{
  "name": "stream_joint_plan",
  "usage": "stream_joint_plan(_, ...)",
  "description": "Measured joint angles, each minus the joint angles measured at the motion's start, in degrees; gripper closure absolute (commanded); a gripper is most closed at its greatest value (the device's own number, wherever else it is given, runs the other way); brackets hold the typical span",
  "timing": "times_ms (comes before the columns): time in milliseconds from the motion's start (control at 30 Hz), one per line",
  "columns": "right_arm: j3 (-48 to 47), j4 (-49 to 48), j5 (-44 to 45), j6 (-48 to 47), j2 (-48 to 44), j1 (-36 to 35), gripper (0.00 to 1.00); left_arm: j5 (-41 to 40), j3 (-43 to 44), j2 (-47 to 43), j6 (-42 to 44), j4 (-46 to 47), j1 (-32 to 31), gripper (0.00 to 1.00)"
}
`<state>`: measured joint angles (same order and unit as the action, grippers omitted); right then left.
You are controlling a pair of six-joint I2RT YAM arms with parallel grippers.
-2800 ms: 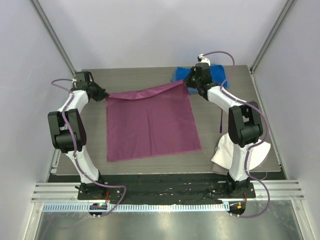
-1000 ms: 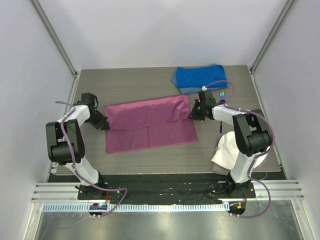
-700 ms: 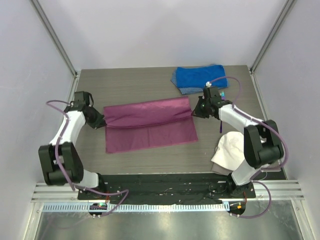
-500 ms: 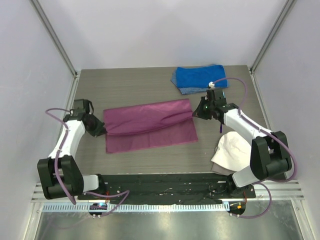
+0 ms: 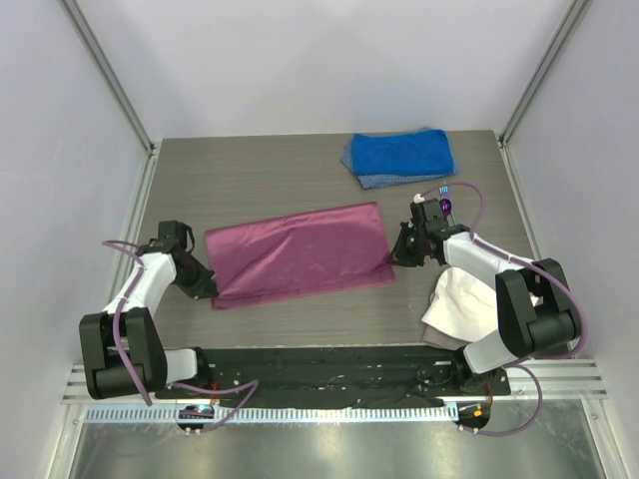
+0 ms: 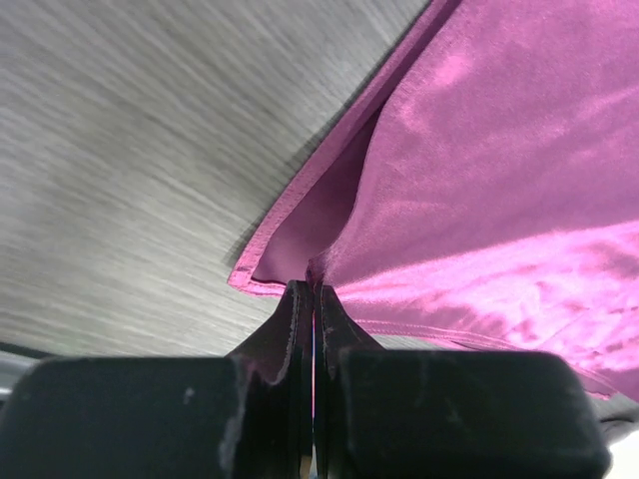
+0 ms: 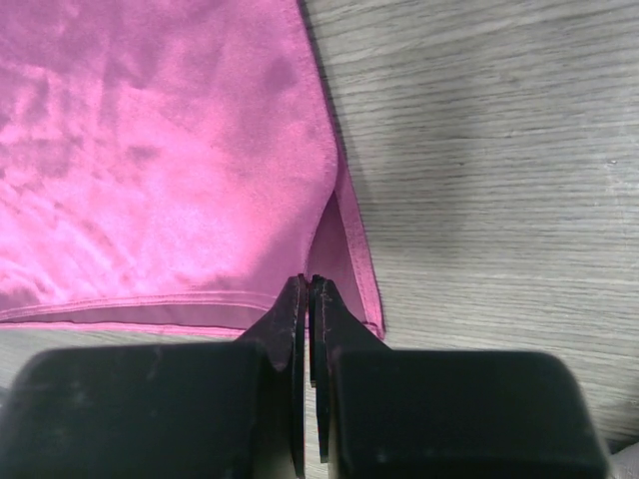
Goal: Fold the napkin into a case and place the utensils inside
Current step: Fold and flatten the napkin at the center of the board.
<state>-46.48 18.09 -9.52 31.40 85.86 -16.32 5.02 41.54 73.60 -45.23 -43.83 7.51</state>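
Left wrist view: left gripper, black fingers pressed together, pinches the edge of the thin magenta-purple fabric napkin at its near-left corner. Two satin-sheened layers part slightly just above the fingertips.

Right wrist view: right gripper, fingers likewise closed, clamps the napkin's near-right corner, where a hemmed lower layer shows under the upper one.

Top external view: the napkin lies doubled as a wide, lightly creased rectangle on the grey wood-grain table. Just beyond the right wrist lie a small spoon with a shiny purple bowl and a small teal-blue fork. A thick folded blue towel sits at the far edge and a rumpled white cloth by the right arm's base.
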Motion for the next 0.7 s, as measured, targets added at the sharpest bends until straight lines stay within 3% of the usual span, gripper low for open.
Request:
stream_joint_plan(333, 0.0, 1.4, -0.3, 0.0, -3.4, 0.0, 0.99, -3.1, 0.5, -5.0, -3.8, -4.8, 0.0, 1.00)
stream_joint_plan(700, 2.6, 1.1, -0.3, 0.0, -2.8, 0.0, 0.99, -3.5, -1.4, -4.4, -7.2, -5.6, 0.0, 1.00)
